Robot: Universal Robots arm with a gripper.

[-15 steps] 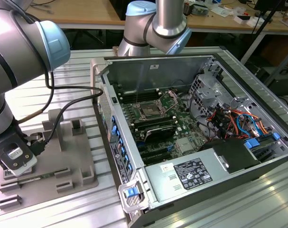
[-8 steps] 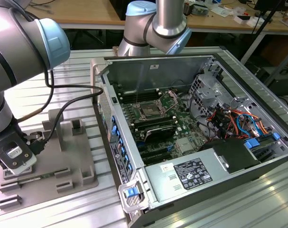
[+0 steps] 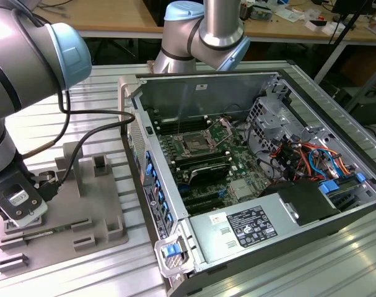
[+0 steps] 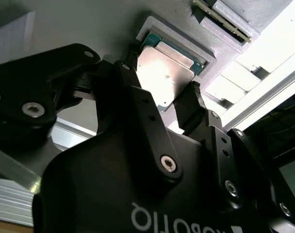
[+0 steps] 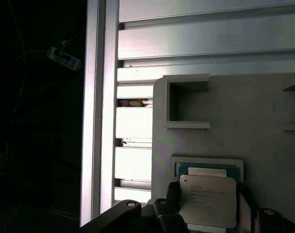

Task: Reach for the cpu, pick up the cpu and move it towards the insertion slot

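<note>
- Where the grey tray (image 5: pixel 273 121) has its square pocket, the cpu (image 5: pixel 208 196) is seen seated flat, pale metal top up, with a thin green rim exposed along one edge.
- The gripper (image 5: pixel 208 213) is positioned directly over the chip. In both wrist views the black fingers (image 4: pixel 191 104) are set narrow, one against each of two opposite edges — closed on the cpu, which is not lifted out of the pocket.
- Around the pocket, the tray's raised blocks and an empty square recess are noted in the first wrist view.
- In the exterior view the gripper (image 3: pixel 17 207) is found low over the tray's corner at the exterior view's left, with a black cable (image 3: pixel 82 142) looped from the wrist.
- The tray is laid on a slatted aluminium table (image 3: pixel 95 93), just beside the open computer case (image 3: pixel 200 93).
- The insertion slot (image 3: pixel 194 145) is located on the motherboard inside that case — a dark square in a shiny metal frame, well apart from the cpu and the gripper.
- Long black memory slots (image 3: pixel 203 166) are seen next to the socket.
</note>
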